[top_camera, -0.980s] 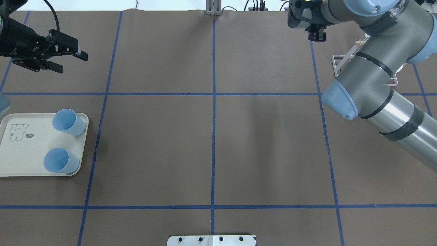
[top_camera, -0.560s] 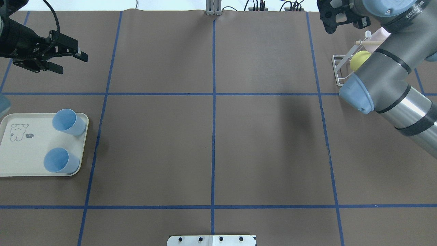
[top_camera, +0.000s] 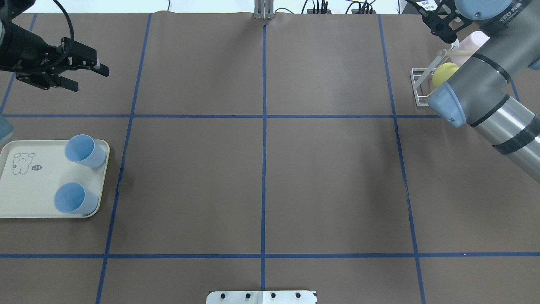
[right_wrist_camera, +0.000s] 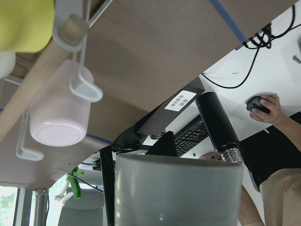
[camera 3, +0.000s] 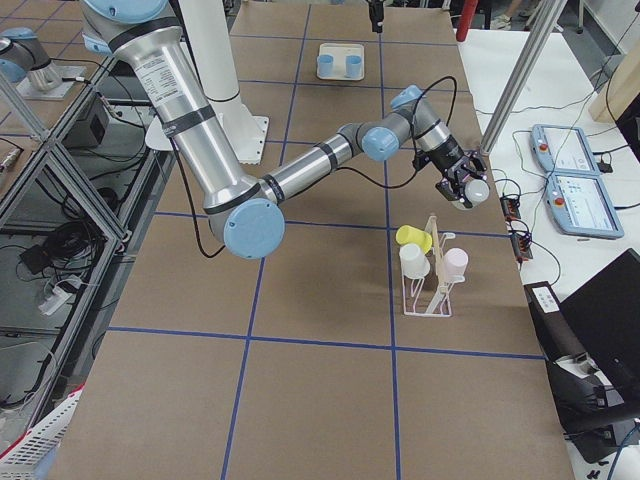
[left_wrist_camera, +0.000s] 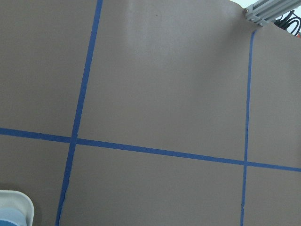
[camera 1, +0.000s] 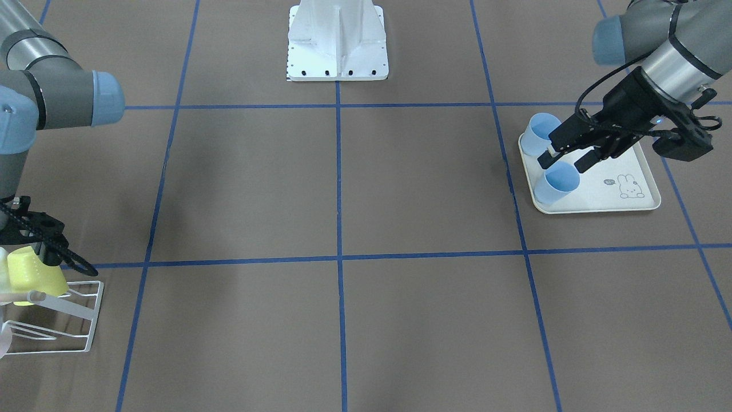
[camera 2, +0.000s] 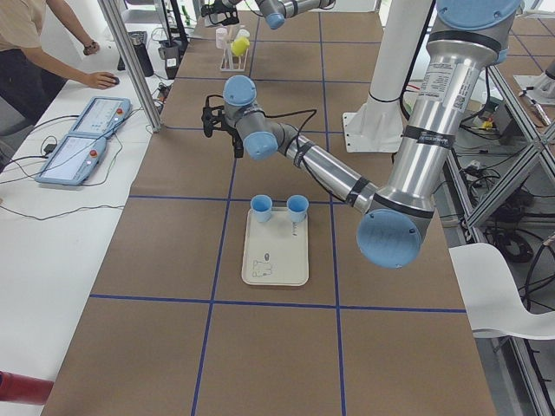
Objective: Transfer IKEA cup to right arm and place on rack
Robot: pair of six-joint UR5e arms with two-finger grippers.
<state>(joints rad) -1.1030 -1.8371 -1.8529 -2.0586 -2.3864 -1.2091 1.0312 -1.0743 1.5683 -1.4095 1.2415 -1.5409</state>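
Observation:
A pale grey IKEA cup (right_wrist_camera: 178, 188) fills the bottom of the right wrist view, and my right gripper (top_camera: 442, 26) is shut on it. It hangs just beyond the white wire rack (top_camera: 419, 86), near the wooden dowel (right_wrist_camera: 33, 89). The rack holds a yellow cup (top_camera: 443, 72), a pink cup (right_wrist_camera: 59, 115) and a white one (camera 3: 414, 262). My left gripper (top_camera: 89, 79) is open with nothing in it, above the table behind the cream tray (top_camera: 25, 198). Two blue cups (top_camera: 84, 150) (top_camera: 74, 198) stand on that tray.
The right arm's elbow (top_camera: 468, 93) covers part of the rack from overhead. A person (camera 2: 43, 43) sits at the side bench with a hand on a mouse (right_wrist_camera: 257, 101); tablets (camera 2: 82, 139) and cables lie there. The white robot base (camera 1: 337, 40) stands at mid table edge.
My right arm has swung to the right and back with the cup, uncovering the yellow and pink cups on the rack. The left arm has not moved.

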